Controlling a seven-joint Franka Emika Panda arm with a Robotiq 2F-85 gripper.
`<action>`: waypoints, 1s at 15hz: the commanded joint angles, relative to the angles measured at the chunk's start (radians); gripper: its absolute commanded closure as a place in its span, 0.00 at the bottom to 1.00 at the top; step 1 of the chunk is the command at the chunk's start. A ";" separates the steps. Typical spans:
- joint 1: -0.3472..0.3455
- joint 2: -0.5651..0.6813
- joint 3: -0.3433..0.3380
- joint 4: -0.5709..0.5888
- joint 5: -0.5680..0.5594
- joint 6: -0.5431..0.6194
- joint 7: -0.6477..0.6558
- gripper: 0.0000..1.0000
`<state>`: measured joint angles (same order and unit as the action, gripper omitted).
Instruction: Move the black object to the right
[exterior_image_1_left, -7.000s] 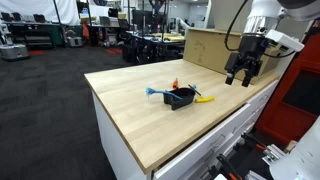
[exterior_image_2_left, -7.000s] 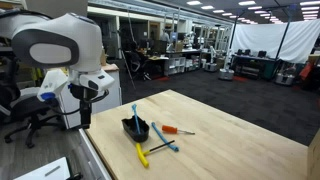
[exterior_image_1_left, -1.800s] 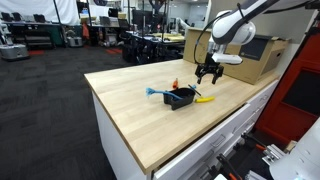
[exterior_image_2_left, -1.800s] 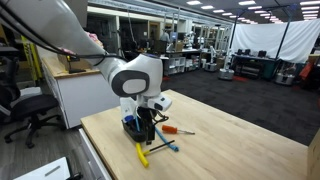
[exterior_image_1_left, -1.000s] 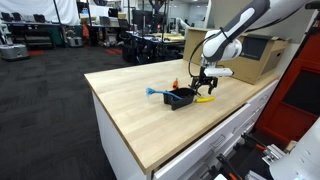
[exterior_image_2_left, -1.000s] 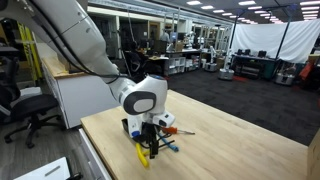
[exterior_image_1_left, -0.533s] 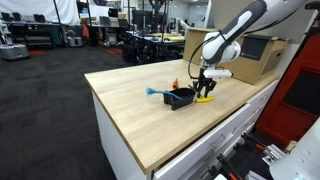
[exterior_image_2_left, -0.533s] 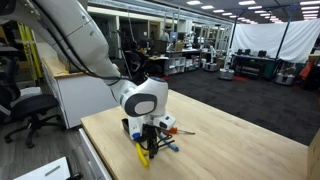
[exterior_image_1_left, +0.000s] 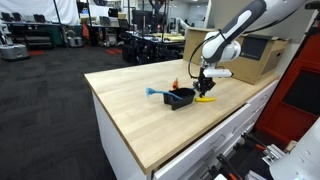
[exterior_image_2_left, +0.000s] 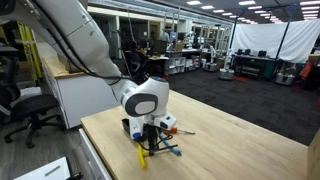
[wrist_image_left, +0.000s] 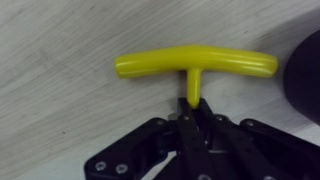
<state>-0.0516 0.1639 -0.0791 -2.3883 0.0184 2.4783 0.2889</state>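
Note:
The black object (exterior_image_1_left: 180, 98) is a low open tray on the wooden table; its rim shows at the right edge of the wrist view (wrist_image_left: 306, 82). In an exterior view the arm partly hides the black object (exterior_image_2_left: 131, 127). My gripper (exterior_image_1_left: 203, 91) stands just beside the tray, down at the table top. In the wrist view the gripper (wrist_image_left: 190, 106) is shut on the thin stem of a yellow T-shaped tool (wrist_image_left: 195, 66), whose bar lies across the wood. The yellow tool (exterior_image_1_left: 206, 98) shows in both exterior views, and in one it (exterior_image_2_left: 143, 156) lies below the gripper (exterior_image_2_left: 148, 140).
A blue-handled tool (exterior_image_1_left: 155, 92) and a small orange item (exterior_image_1_left: 175, 84) lie by the tray. An orange-handled screwdriver (exterior_image_2_left: 172, 130) lies on the table beyond the gripper. A cardboard box (exterior_image_1_left: 205, 46) stands at the table's back. The table edge (exterior_image_1_left: 120, 125) drops to white drawers.
The jaws have closed from wide open onto the stem of the yellow tool. The arm has moved down and sideways, and the black tray stays where it was.

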 joint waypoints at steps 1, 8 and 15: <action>-0.028 -0.034 -0.007 0.007 0.081 -0.017 -0.066 0.97; -0.088 -0.084 -0.070 0.060 0.153 -0.046 -0.115 0.97; -0.151 0.016 -0.138 0.162 0.137 -0.110 -0.105 0.97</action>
<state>-0.1797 0.1178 -0.2100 -2.2913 0.1470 2.4218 0.2036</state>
